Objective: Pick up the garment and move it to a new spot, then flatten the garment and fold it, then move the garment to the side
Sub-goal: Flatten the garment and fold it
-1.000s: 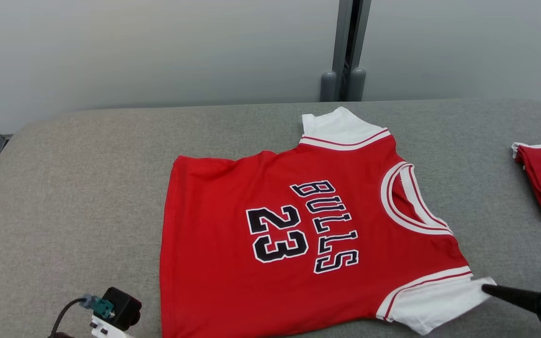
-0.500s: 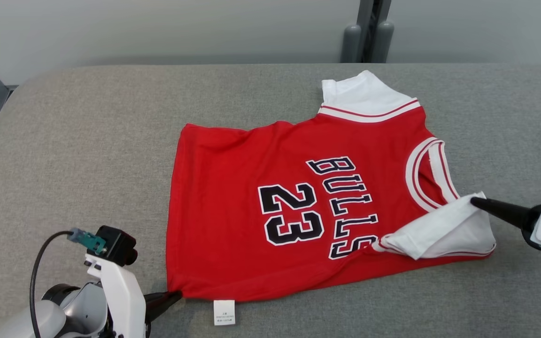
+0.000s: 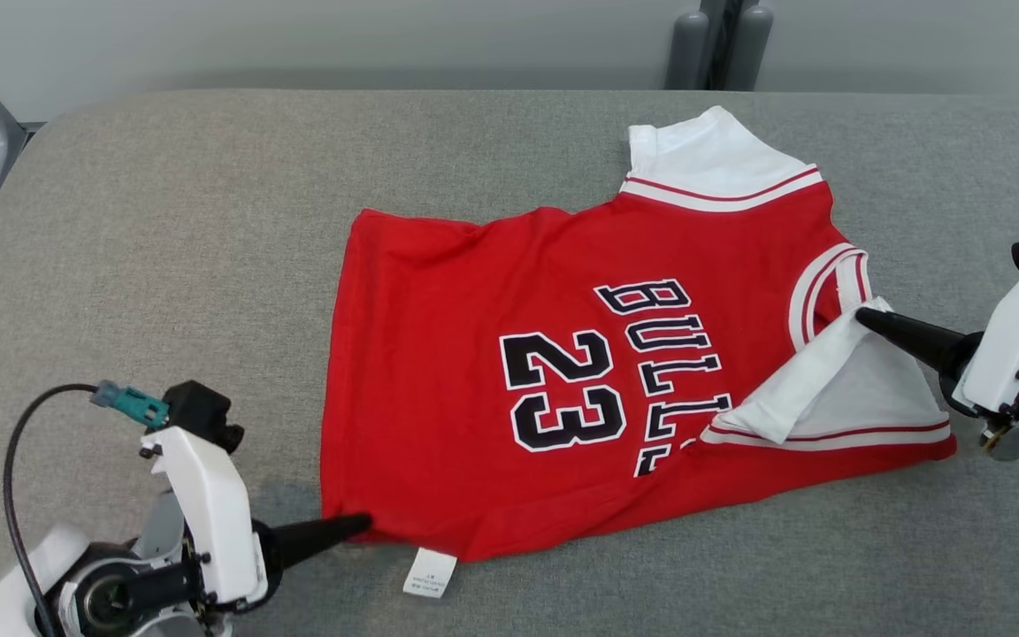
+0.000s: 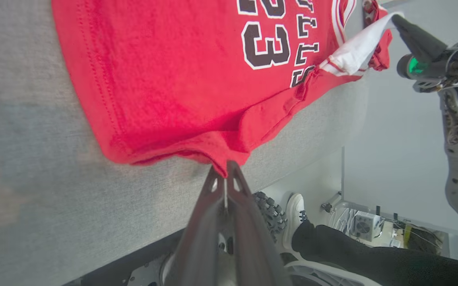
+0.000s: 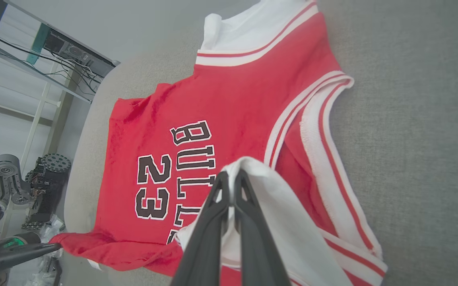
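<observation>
So here's where we're at: the red shirt (image 3: 563, 354) with BULLS and 23 on it is lying print side up around the middle of the grey padded table (image 3: 164, 265). It's turned sideways to us, with the neck hole toward our right and the bottom hem toward our left.

Our left gripper (image 3: 364, 524) is clamped tight on the near corner of the hem. In the left wrist view the fingers are pressed together with a bit of red fabric pinched at the tips, and the cloth bunches up right there.

Our right gripper (image 3: 863, 316) is pinched onto the near white sleeve (image 3: 819, 389). That sleeve is lifted and folded in over the red body, covering the tail end of the lettering, with its held tip right by the neckline trim. The far white sleeve (image 3: 704, 159) lies flat on the table, pointing away from us.

A little white label (image 3: 430, 573) sticks out from under the near edge of the shirt, just beside the left gripper. Whatever's printed on it is too small for us to read. The rest of the shirt is mostly flat, with a few wrinkles near the far hem corner.

Past the table edge in the left wrist view we can make out someone's white shoe (image 4: 294, 206) and a dark trouser leg. There's a grey post (image 3: 722, 44) behind the far edge of the table.
</observation>
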### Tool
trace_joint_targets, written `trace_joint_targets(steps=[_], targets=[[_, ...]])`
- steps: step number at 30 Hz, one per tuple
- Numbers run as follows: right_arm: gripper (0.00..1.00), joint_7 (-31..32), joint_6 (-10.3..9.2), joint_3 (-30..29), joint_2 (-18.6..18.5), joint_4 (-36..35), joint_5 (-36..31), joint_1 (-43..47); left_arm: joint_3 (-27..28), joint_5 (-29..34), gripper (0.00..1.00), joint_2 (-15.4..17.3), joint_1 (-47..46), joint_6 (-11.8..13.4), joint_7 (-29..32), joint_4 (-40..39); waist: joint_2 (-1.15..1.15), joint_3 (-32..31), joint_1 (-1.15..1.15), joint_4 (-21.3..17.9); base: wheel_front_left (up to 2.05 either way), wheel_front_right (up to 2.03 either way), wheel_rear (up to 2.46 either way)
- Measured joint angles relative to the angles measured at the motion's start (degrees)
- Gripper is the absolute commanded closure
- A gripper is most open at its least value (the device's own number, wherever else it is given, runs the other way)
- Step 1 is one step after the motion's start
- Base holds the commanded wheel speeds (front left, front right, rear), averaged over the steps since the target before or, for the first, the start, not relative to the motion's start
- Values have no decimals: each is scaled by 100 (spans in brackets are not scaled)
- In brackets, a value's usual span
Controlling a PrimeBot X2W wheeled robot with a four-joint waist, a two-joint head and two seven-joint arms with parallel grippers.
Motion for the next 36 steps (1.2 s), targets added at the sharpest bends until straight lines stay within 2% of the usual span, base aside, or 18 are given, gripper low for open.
trace_joint_targets(steps=[6, 15, 36], targets=[[100, -208, 0, -15, 122, 36, -143, -80, 413, -533, 100, -240, -113, 241, -142, 249, 0, 76, 0, -3, 0, 0, 0], [100, -615, 0, -70, 142, 102, -323, -244, 548, -456, 100, -514, -257, 334, -506, 719, 0, 242, 0, 24, 0, 0, 0], [100, -1089, 0, 67, 140, 286, -365, -403, 404, 107, 100, -1067, -734, 209, -979, 1841, 0, 429, 0, 47, 0, 0, 0]])
